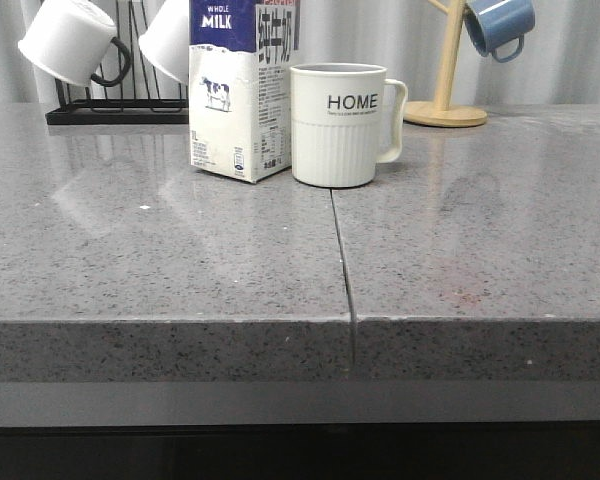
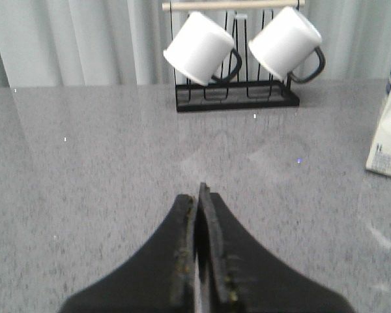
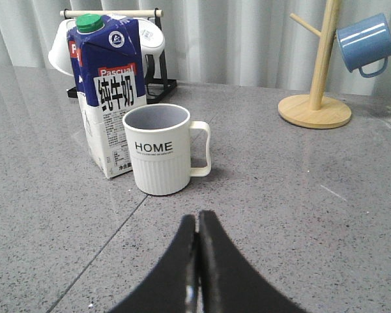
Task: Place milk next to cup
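The milk [image 1: 238, 95] is seen standing upright on the grey stone table [image 1: 160, 260], just beside the cup [image 1: 338, 125] on its left in the front view, the cup's handle turned away from the carton. The left gripper [image 2: 200, 195] is held closed and empty above bare tabletop, facing the black rack [image 2: 238, 98] of white mugs [image 2: 199, 47]. The right gripper [image 3: 197, 222] is likewise closed on nothing, near the cup.

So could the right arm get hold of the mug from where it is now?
Probably yes. The mug stands straight ahead of the right gripper with bare counter between them. The milk sits close on its left, and the fingers are shut, so they would need to open first.
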Motion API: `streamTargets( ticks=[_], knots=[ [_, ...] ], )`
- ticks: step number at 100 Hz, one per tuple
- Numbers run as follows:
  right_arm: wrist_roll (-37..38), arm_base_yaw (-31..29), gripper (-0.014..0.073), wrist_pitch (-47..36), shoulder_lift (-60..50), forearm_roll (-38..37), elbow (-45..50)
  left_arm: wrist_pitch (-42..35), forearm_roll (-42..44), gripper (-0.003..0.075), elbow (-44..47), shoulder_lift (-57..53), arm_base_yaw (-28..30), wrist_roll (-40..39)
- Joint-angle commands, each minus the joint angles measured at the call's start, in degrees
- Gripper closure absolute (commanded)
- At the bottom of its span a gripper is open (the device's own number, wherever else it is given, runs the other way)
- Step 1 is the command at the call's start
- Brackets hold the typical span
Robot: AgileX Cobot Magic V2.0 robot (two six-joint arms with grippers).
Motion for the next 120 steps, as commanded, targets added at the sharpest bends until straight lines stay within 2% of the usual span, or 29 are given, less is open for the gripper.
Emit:
streamTargets(
  ticks=[1,29,37,60,97,120],
  knots=[
    [-0.5,0.0,0.0661,-4.2,0.1,0.0,-1.5,-3.9,-0.3,0.0741,1.1,-1.8,0.1,-0.1],
    [-0.5,0.0,0.0661,-4.2,0.1,0.0,-1.5,-4.9,0.4,0.0741,8.6,-9.6,0.2,-0.2],
    [-0.5,0.0,0.0661,-4.2,0.1,0.0,-1.5,-4.9,3.6,0.0741,10.7,-13.5,0.5,-0.3],
    [-0.5,0.0,0.0661,-4.2,0.1,0.0,-1.5,-3.3,3.8,0.0741,16.2,-23.9,0.4,-0.3],
    [-0.5,0.0,0.0661,-4.2,0.3,0.0,-1.5,3.4,3.5,0.0741,16.1,-23.6,0.4,-0.3],
    [-0.5,0.0,0.0661,-4.2,0.3,0.0,-1.5,3.4,3.5,0.0741,16.1,-23.6,0.4,-0.3]
  ],
)
